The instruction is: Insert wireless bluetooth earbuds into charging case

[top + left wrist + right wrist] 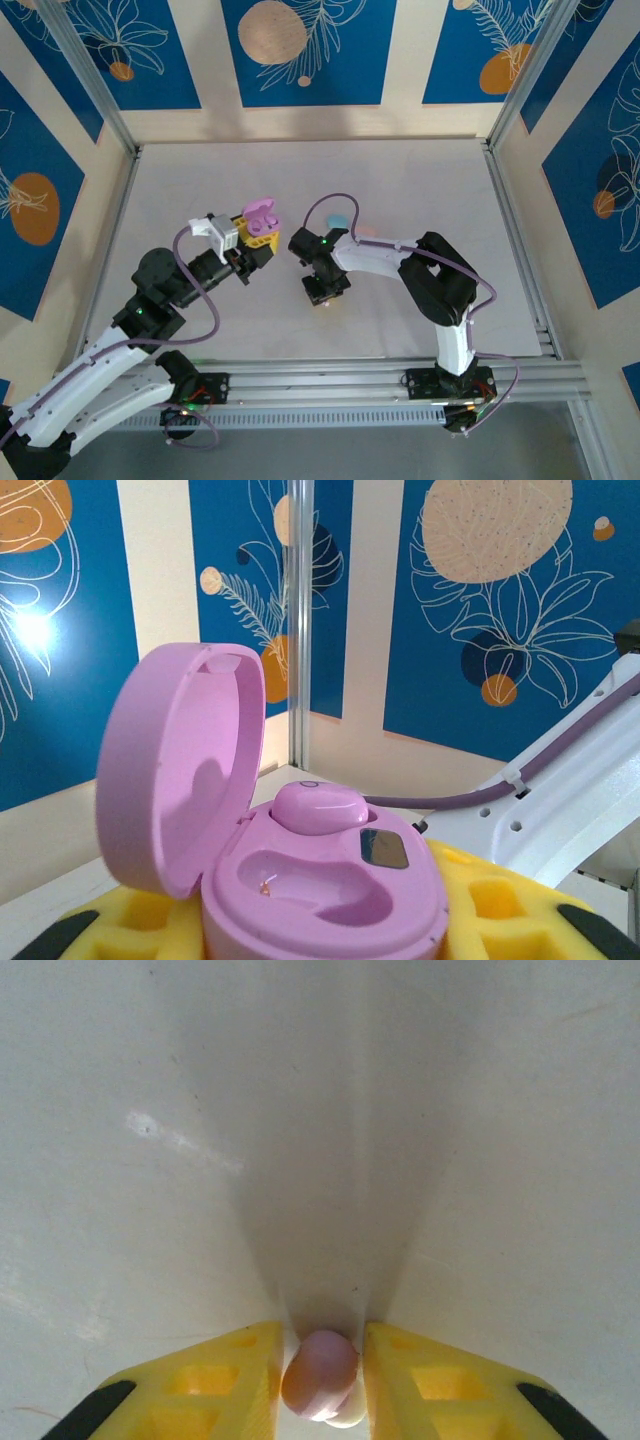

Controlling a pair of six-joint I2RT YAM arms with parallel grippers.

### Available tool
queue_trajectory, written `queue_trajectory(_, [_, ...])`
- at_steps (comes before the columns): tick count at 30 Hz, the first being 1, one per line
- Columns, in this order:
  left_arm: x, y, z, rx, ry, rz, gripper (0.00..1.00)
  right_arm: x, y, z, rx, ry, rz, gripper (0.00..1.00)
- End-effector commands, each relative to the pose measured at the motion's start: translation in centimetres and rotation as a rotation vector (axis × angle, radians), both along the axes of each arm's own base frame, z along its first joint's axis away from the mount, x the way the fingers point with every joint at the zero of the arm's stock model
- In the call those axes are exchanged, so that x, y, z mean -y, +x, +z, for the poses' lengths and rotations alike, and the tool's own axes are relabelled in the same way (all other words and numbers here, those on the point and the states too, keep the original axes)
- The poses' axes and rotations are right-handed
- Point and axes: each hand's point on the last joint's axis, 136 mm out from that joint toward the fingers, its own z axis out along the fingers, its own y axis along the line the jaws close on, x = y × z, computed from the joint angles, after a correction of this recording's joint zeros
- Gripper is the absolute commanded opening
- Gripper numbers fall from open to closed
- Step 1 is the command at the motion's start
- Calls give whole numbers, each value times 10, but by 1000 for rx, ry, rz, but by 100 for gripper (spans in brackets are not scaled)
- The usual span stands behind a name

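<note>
My left gripper (pixel 255 240) is shut on the base of an open lilac-pink charging case (pixel 320 890) and holds it above the table, lid (pixel 180 760) swung up to the left. One lilac-pink earbud (pixel 318 807) sits in the far slot. The near slot (pixel 310 885) is empty. In the top view the case (pixel 262 214) is left of centre. My right gripper (pixel 326 292) points straight down at the white table (pixel 150 1160). Its yellow fingers (pixel 205 1385) are slightly open around a second lilac-pink earbud (pixel 320 1370), close to the surface.
A small light blue object (pixel 338 220) and a pale peach one (pixel 366 232) lie on the table just behind my right arm, too small to identify. Metal frame posts (pixel 98 90) and patterned blue walls enclose the table. The rail (pixel 380 378) runs along the near edge.
</note>
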Motion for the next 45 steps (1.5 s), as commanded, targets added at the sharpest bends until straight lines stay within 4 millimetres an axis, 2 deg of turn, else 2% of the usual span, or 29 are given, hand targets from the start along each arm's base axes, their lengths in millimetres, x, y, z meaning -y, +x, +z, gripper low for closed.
queue_trajectory(1, [-3, -4, 15, 27, -49, 0, 23, -2, -2, 7, -33, 0, -5, 32])
queue_trajectory(6, [-2, -2, 13, 20, -43, 4, 23, -3, 2, 13, -37, 8, -7, 37])
queue_trajectory(13, [-2, -1, 11, 18, -41, 5, 23, 3, 3, 16, -37, -29, 11, 37])
queue_trajectory(25, [-2, -2, 11, 13, -48, 1, 23, -4, 1, 8, -89, -42, -29, 36])
queue_trajectory(45, [-1, -1, 8, 7, -47, 1, 23, -3, -3, -1, -112, -67, -44, 25])
